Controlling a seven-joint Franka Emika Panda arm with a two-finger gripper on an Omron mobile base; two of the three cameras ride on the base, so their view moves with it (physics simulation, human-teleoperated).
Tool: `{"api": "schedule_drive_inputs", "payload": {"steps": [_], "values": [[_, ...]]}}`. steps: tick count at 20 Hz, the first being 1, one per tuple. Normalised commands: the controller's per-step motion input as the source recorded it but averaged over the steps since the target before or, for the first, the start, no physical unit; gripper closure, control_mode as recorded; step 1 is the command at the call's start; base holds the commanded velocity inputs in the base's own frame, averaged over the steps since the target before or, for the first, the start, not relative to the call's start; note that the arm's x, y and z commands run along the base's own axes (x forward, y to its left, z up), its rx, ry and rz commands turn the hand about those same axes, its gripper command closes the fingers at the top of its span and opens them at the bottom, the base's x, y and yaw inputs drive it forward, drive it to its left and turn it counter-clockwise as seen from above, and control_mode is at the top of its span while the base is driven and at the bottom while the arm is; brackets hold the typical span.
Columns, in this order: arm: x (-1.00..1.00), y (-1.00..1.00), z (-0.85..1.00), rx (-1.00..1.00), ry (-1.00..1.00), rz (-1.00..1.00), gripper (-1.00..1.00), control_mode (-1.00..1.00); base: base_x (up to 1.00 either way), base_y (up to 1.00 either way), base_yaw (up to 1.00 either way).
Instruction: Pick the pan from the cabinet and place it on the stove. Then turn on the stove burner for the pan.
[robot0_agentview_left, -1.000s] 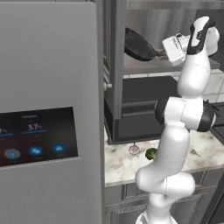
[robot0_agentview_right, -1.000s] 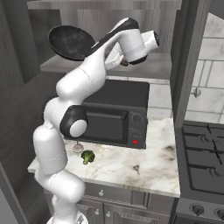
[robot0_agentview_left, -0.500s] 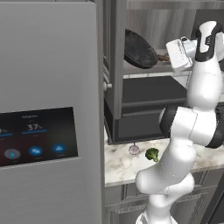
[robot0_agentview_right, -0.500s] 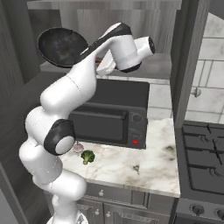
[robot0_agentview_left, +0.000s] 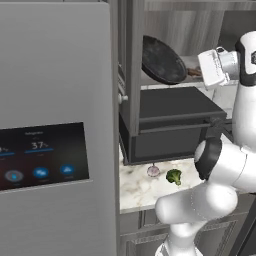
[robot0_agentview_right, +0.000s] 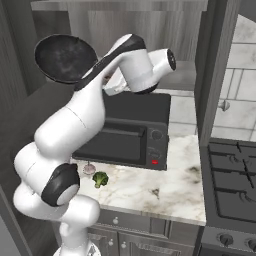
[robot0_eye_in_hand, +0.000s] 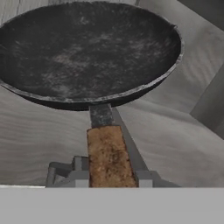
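Observation:
The black pan (robot0_eye_in_hand: 87, 48) hangs steeply tilted in front of the open grey wood-grain cabinet (robot0_agentview_right: 150, 30), its speckled inside facing outward. My gripper (robot0_eye_in_hand: 111, 175) is shut on the pan's reddish-brown handle (robot0_eye_in_hand: 107, 153), one finger (robot0_eye_in_hand: 81, 168) on each side. In the left base view the pan (robot0_agentview_left: 162, 60) is just left of my white hand, with the cabinet (robot0_agentview_left: 200, 30) behind it. From the right base view the pan (robot0_agentview_right: 65, 57) shows above my forearm. The stove (robot0_agentview_right: 232, 185) lies at the lower right. Its stove burner is too dark to make out.
A black countertop oven (robot0_agentview_right: 127, 132) stands on the marble counter (robot0_agentview_right: 165, 190) under the cabinet. A broccoli floret (robot0_agentview_right: 100, 178) and a garlic bulb (robot0_agentview_right: 90, 168) sit in front of it. The open cabinet door (robot0_agentview_left: 129, 75) and the steel fridge (robot0_agentview_left: 55, 125) are at the left.
The pan has stayed steeply tilted while still held. My hand has moved right in the left base view, and the elbow has swung over with it.

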Motion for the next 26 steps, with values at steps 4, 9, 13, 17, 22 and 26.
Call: {"api": "schedule_drive_inputs", "payload": {"steps": [4, 9, 13, 17, 22, 26], "values": [[-0.61, 0.0, -0.01, 0.0, 0.0, -0.03, 1.0, -1.0, 0.0, 0.0, 0.0], [-0.61, 0.0, -0.03, 0.0, 0.0, -0.03, 1.0, -1.0, 0.0, 0.0, 0.0], [-0.59, 0.0, -0.01, 0.0, -0.01, -0.03, 1.0, -1.0, 0.0, 0.0, 0.0], [-0.63, -0.02, -0.05, 0.0, 0.0, -0.03, 1.0, -1.0, 0.0, 0.0, 0.0], [-0.62, -0.01, -0.12, 0.0, 0.0, -0.03, 1.0, -1.0, 0.0, 0.0, 0.0], [-0.23, 0.0, -0.03, 0.0, 0.0, 0.0, 1.0, -1.0, 0.0, 0.0, 0.0]]}}
